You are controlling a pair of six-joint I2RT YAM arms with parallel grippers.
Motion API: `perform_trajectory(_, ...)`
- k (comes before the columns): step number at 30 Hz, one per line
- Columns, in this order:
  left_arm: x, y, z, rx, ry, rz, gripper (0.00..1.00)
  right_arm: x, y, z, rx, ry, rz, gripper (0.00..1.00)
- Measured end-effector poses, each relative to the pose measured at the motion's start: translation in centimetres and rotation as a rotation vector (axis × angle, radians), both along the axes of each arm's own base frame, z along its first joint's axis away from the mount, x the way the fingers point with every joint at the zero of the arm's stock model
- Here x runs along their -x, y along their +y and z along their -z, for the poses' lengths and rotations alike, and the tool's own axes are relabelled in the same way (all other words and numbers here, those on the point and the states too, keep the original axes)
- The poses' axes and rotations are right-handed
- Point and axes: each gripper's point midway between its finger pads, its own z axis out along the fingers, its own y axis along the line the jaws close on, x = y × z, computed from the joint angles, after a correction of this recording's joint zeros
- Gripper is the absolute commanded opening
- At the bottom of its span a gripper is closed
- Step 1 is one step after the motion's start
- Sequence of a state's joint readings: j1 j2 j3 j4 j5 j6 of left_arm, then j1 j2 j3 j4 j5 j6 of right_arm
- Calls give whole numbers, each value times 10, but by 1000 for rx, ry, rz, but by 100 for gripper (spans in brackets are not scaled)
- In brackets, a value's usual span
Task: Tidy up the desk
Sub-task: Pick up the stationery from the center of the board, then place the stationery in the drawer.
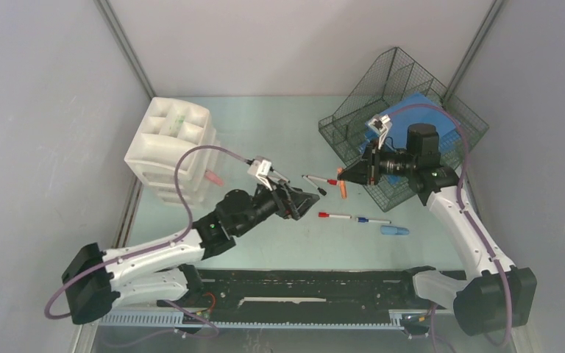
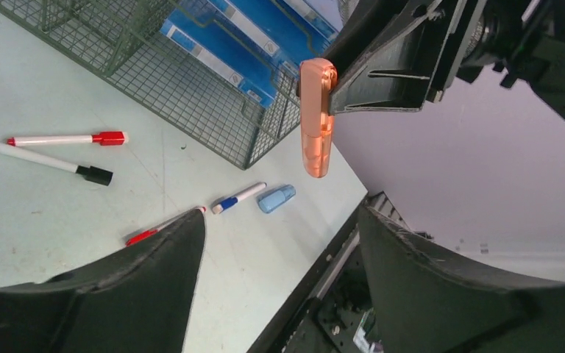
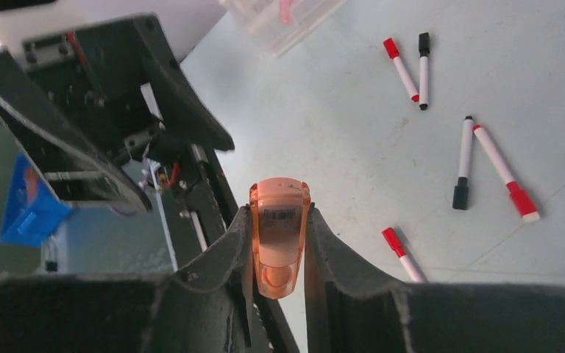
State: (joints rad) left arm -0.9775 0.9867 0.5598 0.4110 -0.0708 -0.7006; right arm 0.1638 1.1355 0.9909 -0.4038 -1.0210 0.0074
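My right gripper (image 3: 279,213) is shut on a small translucent orange plastic item (image 3: 279,239) and holds it in the air above the pale mint-green desk (image 1: 265,125). In the top view the right gripper (image 1: 341,175) points left, with the orange item (image 1: 345,189) at its tip. My left gripper (image 1: 309,202) faces it from the left, a short gap away. The left wrist view shows the left gripper (image 2: 281,220) open and empty, with the orange item (image 2: 316,118) hanging ahead of it.
Several markers lie loose mid-desk: a red-capped (image 2: 66,138), a black-capped (image 2: 44,160), a blue (image 2: 239,197) and another red one (image 1: 335,216). A light-blue cap-like piece (image 1: 395,230) lies beside them. A wire-mesh tray (image 1: 404,88) stands back right, a white drawer unit (image 1: 173,147) back left.
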Motion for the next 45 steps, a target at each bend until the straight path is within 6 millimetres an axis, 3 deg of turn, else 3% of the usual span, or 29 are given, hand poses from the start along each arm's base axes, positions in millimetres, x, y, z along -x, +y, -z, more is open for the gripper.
perform_trajectory(3,-5,-18,1,-8,22,-27,71,-9,1,-2,-55,58,82,0)
perform_trajectory(9,-17,-46,4,-25,63,-96,62,-14,-6,19,-107,202,206,0)
perform_trajectory(13,-28,-64,9,-57,86,-131,59,-18,-5,14,-134,212,224,0)
perform_trajectory(21,-42,-104,16,-176,136,-165,37,-18,-4,10,-149,218,227,0)
perform_trajectory(25,-47,-112,24,-243,155,-187,19,-19,-4,10,-150,218,228,0)
perform_trajectory(27,-49,-113,29,-273,161,-197,4,-19,-4,10,-148,218,234,0)
perform_trajectory(32,-50,-110,28,-314,153,-218,0,-20,-4,11,-147,220,238,0)
perform_trajectory(36,-50,-109,29,-331,140,-227,0,-18,-4,11,-149,221,227,24)
perform_trajectory(40,-48,-107,28,-350,116,-225,0,-15,-2,9,-155,211,202,57)
perform_trajectory(45,-47,-87,37,-409,81,-241,0,-6,2,3,-167,179,125,73)
